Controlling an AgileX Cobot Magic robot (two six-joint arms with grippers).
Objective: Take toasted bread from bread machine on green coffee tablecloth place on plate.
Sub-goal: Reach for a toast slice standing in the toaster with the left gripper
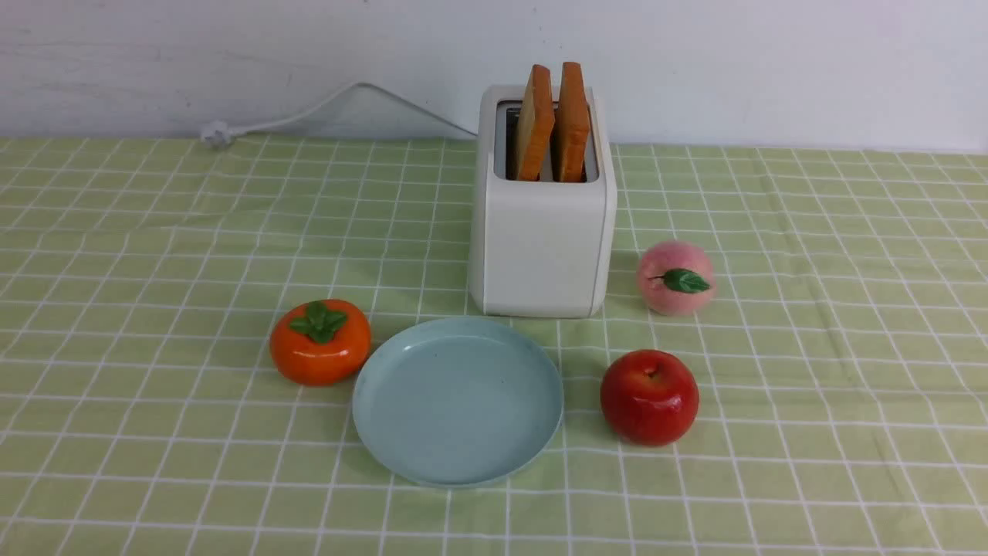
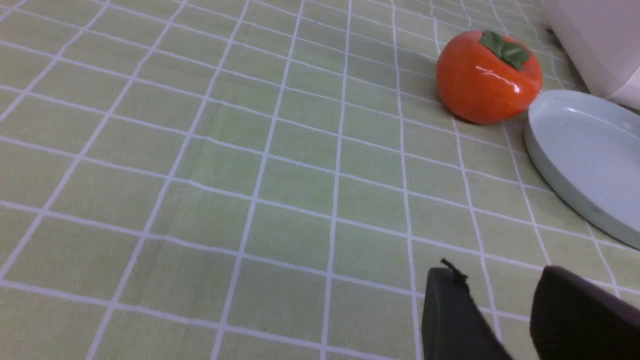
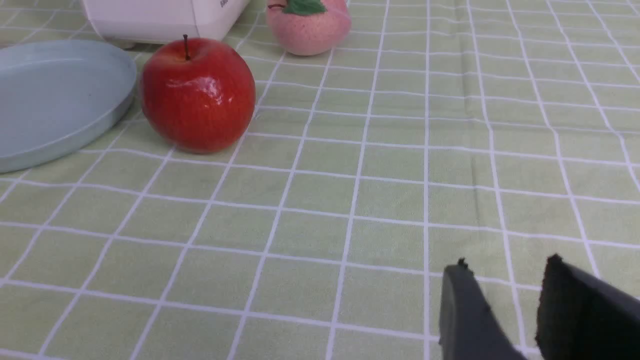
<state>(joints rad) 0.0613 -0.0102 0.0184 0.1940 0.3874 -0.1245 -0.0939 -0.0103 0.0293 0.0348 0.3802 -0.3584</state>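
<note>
Pale blue round plate (image 1: 458, 401) nearest, on green white-gridded cloth surface (image 1: 154, 232). Two golden-tan toast slices (image 1: 534, 123) upright in white boxy toaster (image 1: 540, 247) behind. Left claw (image 2: 497, 272), right claw (image 3: 506, 264): slightly parted, empty.

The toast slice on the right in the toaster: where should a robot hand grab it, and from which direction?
Probably the top part of the right slice, which stands upright, sticking out above the bread machine. Come straight down from above, pinching its flat faces; the gap to the left slice is narrow.
</note>
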